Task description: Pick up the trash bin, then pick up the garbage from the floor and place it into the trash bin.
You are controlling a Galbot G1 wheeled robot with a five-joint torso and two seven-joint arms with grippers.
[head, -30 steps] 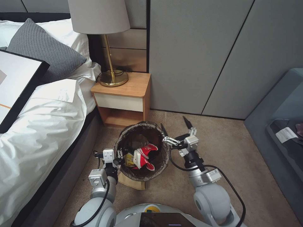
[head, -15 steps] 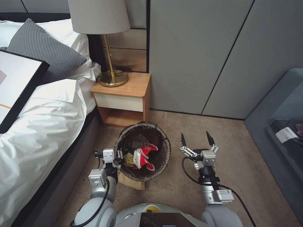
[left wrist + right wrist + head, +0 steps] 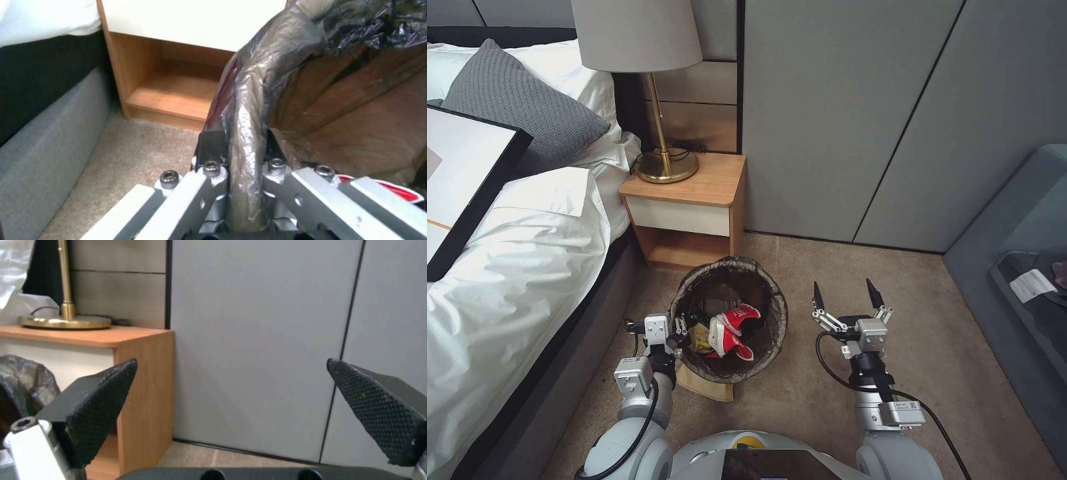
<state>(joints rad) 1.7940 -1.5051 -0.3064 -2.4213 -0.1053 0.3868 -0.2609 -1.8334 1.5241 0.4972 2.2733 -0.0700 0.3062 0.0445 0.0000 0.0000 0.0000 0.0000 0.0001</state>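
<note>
The trash bin (image 3: 730, 264), lined with a dark bag, is held up off the carpet in front of the nightstand. Inside it lie crushed red-and-white cups (image 3: 734, 330) and a yellow wrapper (image 3: 699, 338). My left gripper (image 3: 679, 328) is shut on the bin's near-left rim. The left wrist view shows its jaws (image 3: 242, 146) pinching the bag-covered rim (image 3: 249, 100). My right gripper (image 3: 846, 297) hovers open to the right of the bin, holding nothing, its fingertips (image 3: 102, 390) spread wide. A flat brown paper bag (image 3: 707, 388) lies on the floor, partly under the bin's near side.
A wooden nightstand (image 3: 687, 200) with a brass lamp (image 3: 657, 100) stands just behind the bin. The bed (image 3: 507, 267) runs along the left. Grey wall panels (image 3: 860, 113) are at the back, and a blue-grey sofa (image 3: 1027, 267) is at the right. Open carpet lies between the bin and the sofa.
My right gripper has pulled back from the bin's right rim, moving right and toward me, still open. The left gripper and the bin have not moved.
</note>
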